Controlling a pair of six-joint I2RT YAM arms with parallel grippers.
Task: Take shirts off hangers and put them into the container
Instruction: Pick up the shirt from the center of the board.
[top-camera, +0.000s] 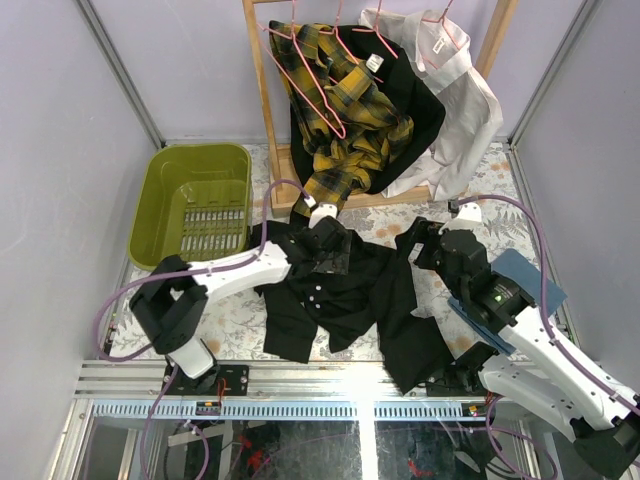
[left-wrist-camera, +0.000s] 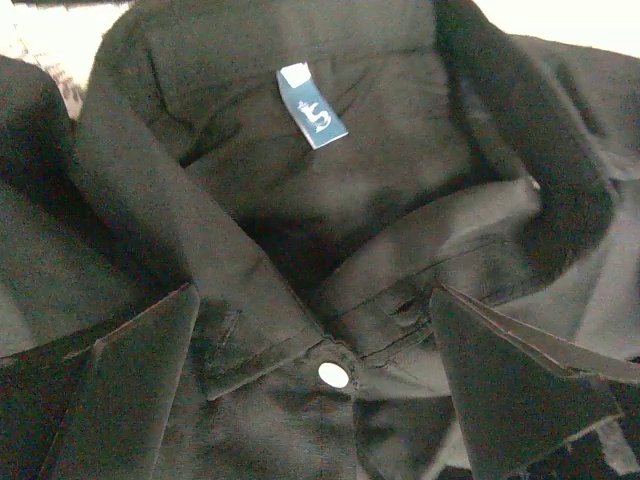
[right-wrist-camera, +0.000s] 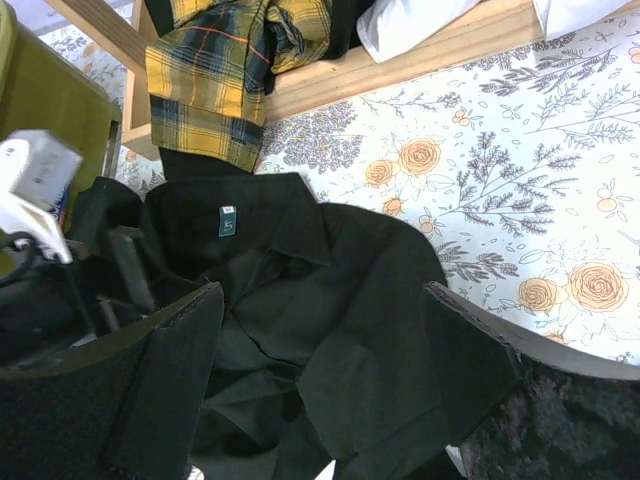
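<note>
A black shirt (top-camera: 350, 295) lies spread on the floral table, off its hanger. My left gripper (top-camera: 325, 245) hovers open right over its collar; in the left wrist view the blue neck label (left-wrist-camera: 312, 118) and a white button (left-wrist-camera: 333, 374) lie between the fingers (left-wrist-camera: 130, 390). My right gripper (top-camera: 420, 250) stands open over the shirt's right shoulder (right-wrist-camera: 380, 300), nothing pinched. On the rack hang a plaid shirt (top-camera: 345, 120), another black shirt (top-camera: 415, 110) and a white shirt (top-camera: 460, 100) on pink hangers (top-camera: 325, 95). The olive-green container (top-camera: 160, 195) stands at the back left with no shirt in it.
The wooden rack frame (top-camera: 262, 100) and its base (right-wrist-camera: 420, 55) stand behind the shirt. A folded blue cloth (top-camera: 525, 275) lies under my right arm. The left arm's wrist (right-wrist-camera: 40, 170) shows at the left of the right wrist view.
</note>
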